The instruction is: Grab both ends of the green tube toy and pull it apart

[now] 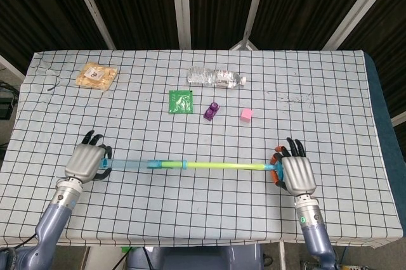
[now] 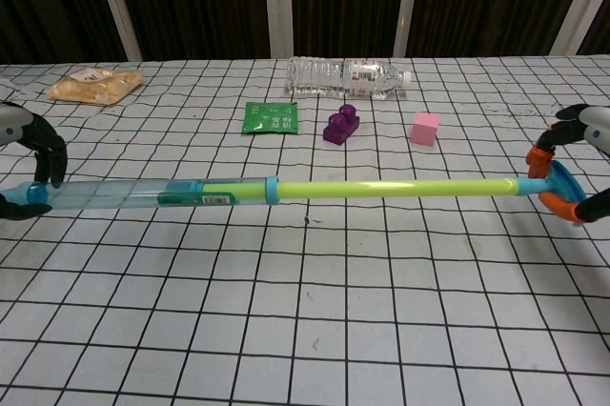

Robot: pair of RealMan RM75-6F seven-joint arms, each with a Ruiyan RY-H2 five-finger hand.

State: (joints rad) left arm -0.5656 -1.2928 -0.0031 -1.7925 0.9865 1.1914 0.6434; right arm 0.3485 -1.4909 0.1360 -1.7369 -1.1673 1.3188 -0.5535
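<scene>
One green tube toy [image 1: 190, 165], one water bottle [image 1: 216, 78], one green packet [image 1: 180, 101], one purple block [image 1: 211, 111], one pink cube [image 1: 246, 115], one snack bag [image 1: 96, 76]

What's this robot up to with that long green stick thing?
It is pulling a telescoping green tube toy apart. The left hand grips the clear blue-capped end and the right hand grips the blue end, and the green inner rod is drawn far out, just above the checked table.

No wording can be read. The green packet [image 2: 271, 117] shows pale print, the water bottle [image 2: 348, 77] a label, and the green tube toy [image 2: 276, 191] a dark sticker, all too small or blurred.
</scene>
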